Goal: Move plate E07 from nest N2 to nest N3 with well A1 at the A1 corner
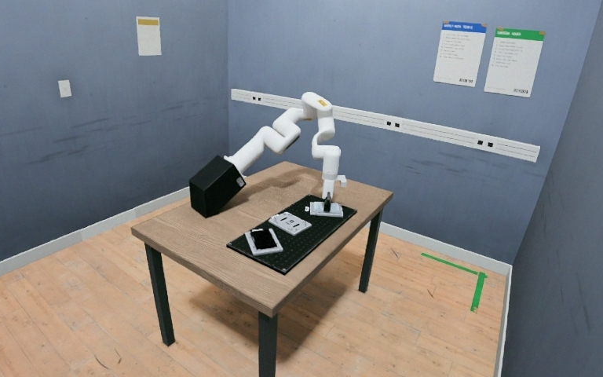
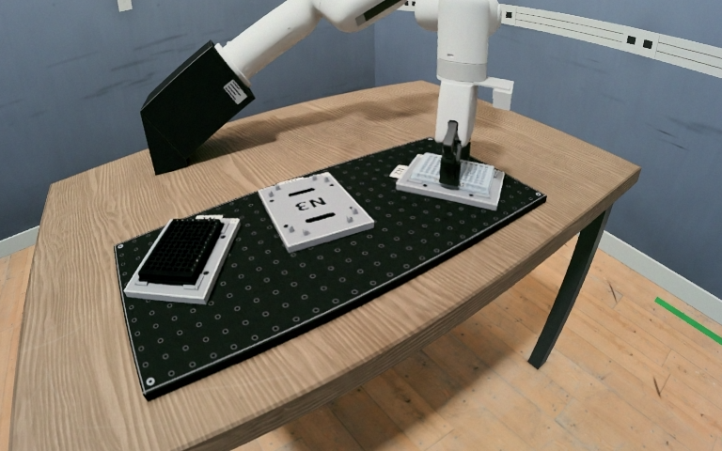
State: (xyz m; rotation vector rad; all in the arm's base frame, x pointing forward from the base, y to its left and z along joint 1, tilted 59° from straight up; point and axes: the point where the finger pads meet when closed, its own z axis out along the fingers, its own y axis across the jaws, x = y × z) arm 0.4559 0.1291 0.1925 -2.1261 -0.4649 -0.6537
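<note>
A white well plate [image 2: 462, 172] sits on a grey nest [image 2: 448, 189] at the right end of the black deck; it also shows in the top view [image 1: 326, 207]. My gripper [image 2: 449, 167] points straight down over the plate's middle, its black fingers spanning the plate's width, shut on it. The plate rests in the nest. The empty nest N3 [image 2: 316, 211] lies at the deck's middle with its locator pins visible. A black well plate [image 2: 181, 251] sits on a grey nest at the left end.
A small white sign [image 2: 399, 170] lies on the deck by the white plate's left end. The arm's black base box [image 2: 189, 108] stands tilted at the table's back left. The black perforated deck [image 2: 320, 245] covers the table's front half.
</note>
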